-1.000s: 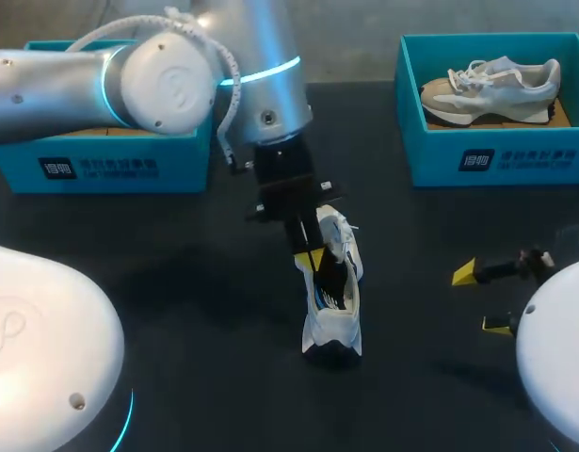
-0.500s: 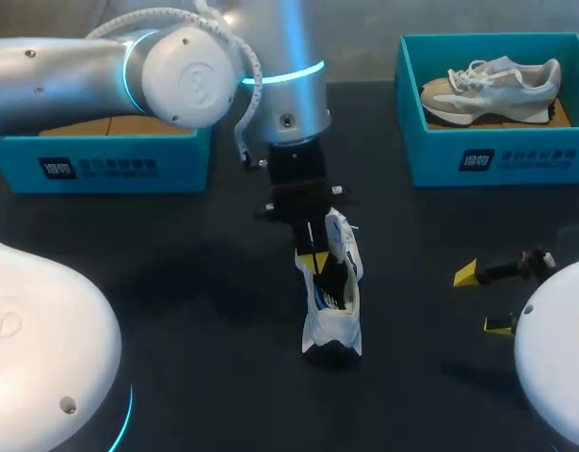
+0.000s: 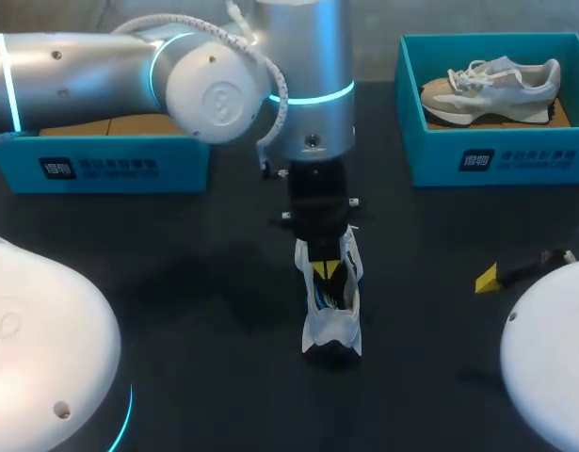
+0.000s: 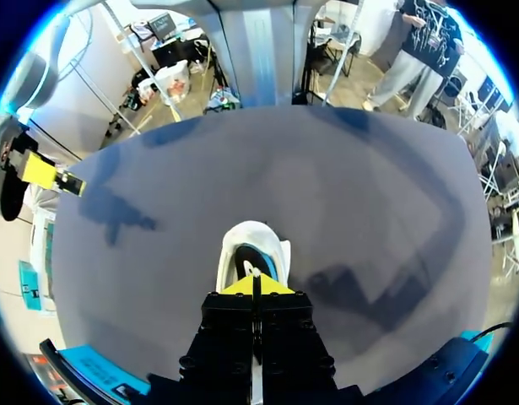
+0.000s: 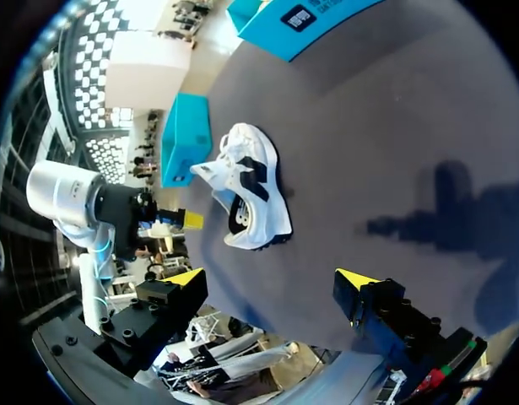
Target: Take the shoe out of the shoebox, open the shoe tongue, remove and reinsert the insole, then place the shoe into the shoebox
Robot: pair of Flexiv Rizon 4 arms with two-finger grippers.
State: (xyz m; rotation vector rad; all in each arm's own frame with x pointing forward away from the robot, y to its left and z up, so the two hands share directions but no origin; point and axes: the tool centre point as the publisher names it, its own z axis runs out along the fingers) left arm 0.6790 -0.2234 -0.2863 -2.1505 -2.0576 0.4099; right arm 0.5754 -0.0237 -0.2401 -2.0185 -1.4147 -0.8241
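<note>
- A white shoe (image 3: 334, 320) with a black side mark stands upright on its sole on the dark surface (image 3: 195, 282). It is left of the far-right teal shoebox (image 3: 440, 160), nearer the robot, and well apart from the box.
- The shoe's long axis runs from the robot's side toward the far edge. Its rounded heel faces the robot, its toe points away, and its opening faces up.
- The left end effector (image 4: 253, 287) points straight down at the toe-side edge of the shoe's opening, also left of that shoebox. Its yellow tips are pressed together. I cannot tell whether they pinch anything.
- The right end effector (image 5: 272, 278) hovers over the surface on the robot's side of that shoebox. Its yellow tips are spread wide and hold nothing.
- That shoebox holds a grey sneaker (image 3: 491, 89) lying on its side.
- A second teal shoebox (image 3: 110, 168) sits far to the left of the first, partly behind the left arm.
</note>
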